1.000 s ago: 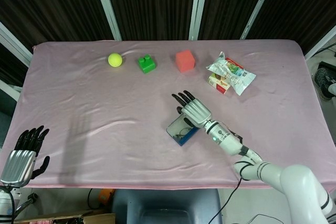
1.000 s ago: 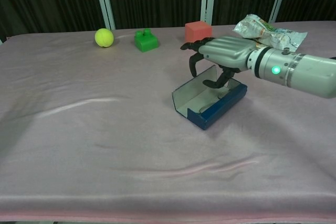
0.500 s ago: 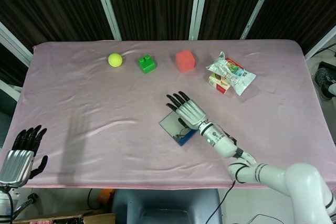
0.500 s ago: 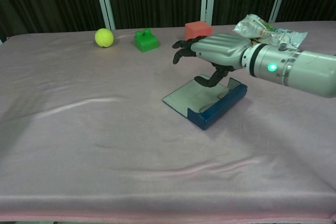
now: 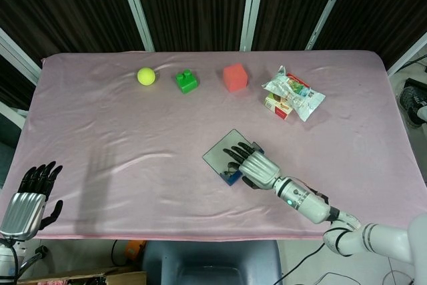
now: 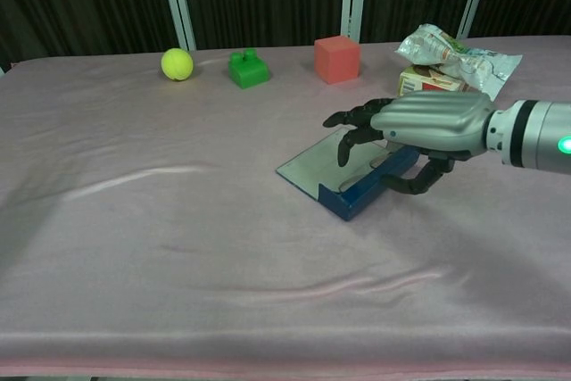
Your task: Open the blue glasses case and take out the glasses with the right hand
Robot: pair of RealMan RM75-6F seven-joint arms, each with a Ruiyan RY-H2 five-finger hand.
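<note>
The blue glasses case lies open mid-table, its grey-lined lid folded flat on the cloth toward the left. The head view shows the same case and lid. My right hand hovers just over the case's right end with its fingers spread above the tray and the thumb down by the near side. It holds nothing that I can see. The hand hides most of the tray, so the glasses are not clearly visible. My left hand hangs open off the table's near left corner.
Along the far edge stand a yellow-green ball, a green block, a red cube and snack packets. The pink cloth covers the whole table, with a few wrinkles at the left.
The lid has swung from upright to flat on the cloth. My right hand has drawn back toward the near right and now sits over the case's right end.
</note>
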